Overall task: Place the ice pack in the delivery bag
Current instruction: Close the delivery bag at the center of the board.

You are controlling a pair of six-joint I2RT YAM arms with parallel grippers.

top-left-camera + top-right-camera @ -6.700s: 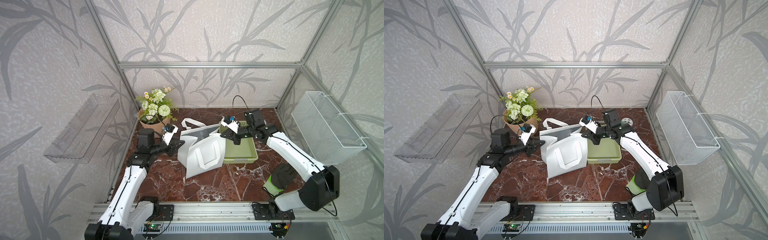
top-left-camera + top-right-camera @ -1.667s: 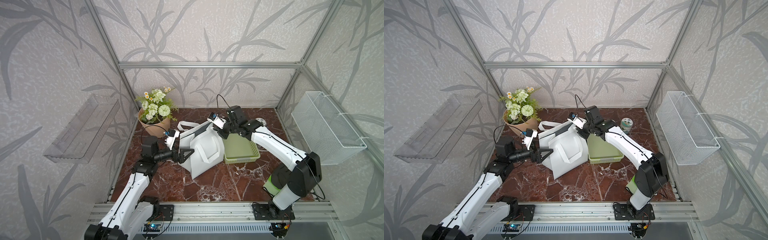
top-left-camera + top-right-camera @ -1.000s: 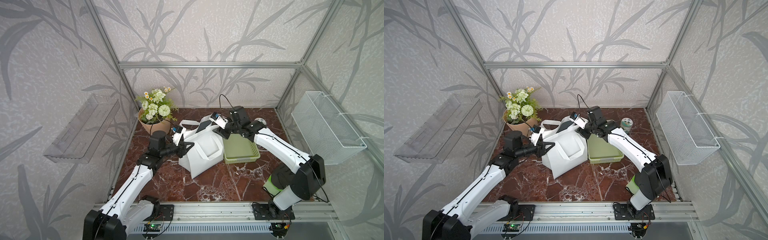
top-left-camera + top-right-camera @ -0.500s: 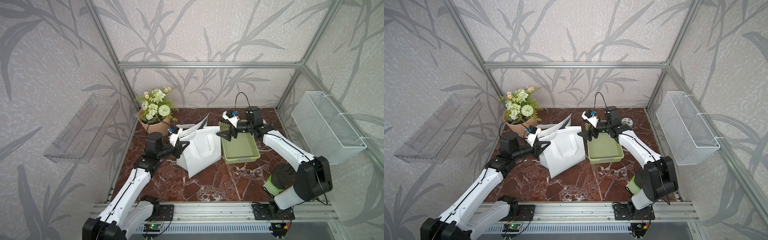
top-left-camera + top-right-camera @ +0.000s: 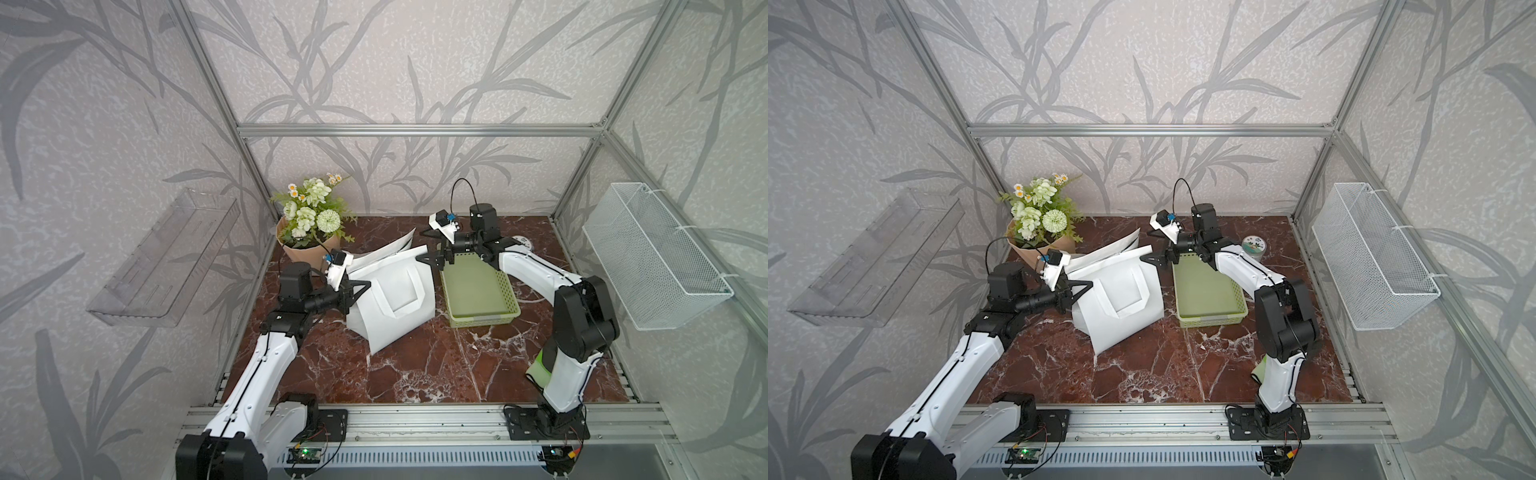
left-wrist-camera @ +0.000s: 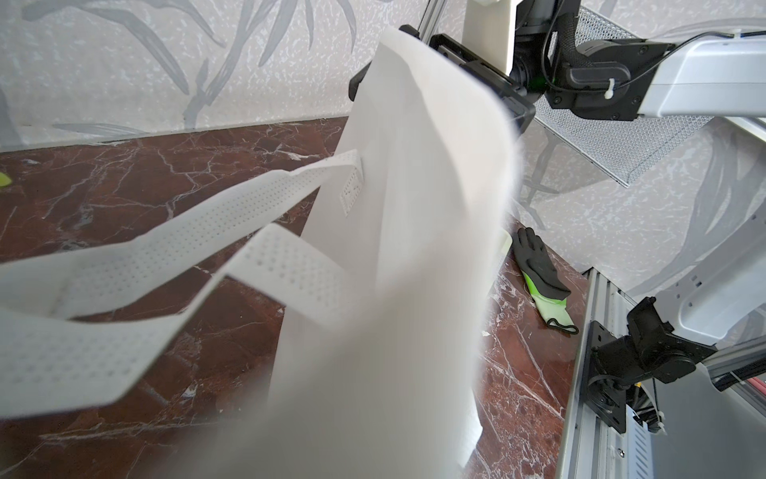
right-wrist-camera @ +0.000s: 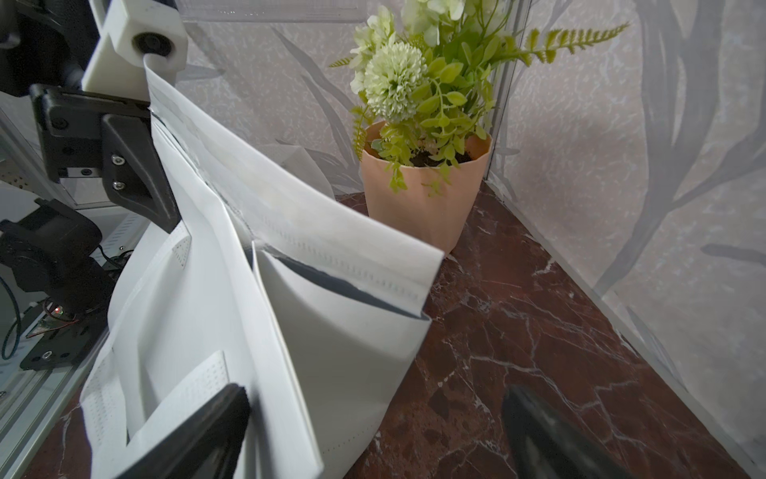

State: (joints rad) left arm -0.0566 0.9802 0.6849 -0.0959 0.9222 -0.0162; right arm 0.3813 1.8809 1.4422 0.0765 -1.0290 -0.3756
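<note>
Mid-table the delivery bag (image 5: pixel 390 299) stands tilted, with a green basket (image 5: pixel 484 318) just beside it at 3 o'clock and potted flowers (image 5: pixel 309 220) at 11. At the bag's 9 o'clock the left gripper (image 5: pixel 360 287) is closed, pinching the rim; the right wrist view shows this pinch plainly, the top views barely. At 1 o'clock the right gripper (image 5: pixel 430 247) has its jaws spread wide and grips nothing. Only the left wrist view shows the whole black-and-green glove (image 6: pixel 543 278).

matt white fabric delivery bag (image 5: pixel 399 328)
</note>
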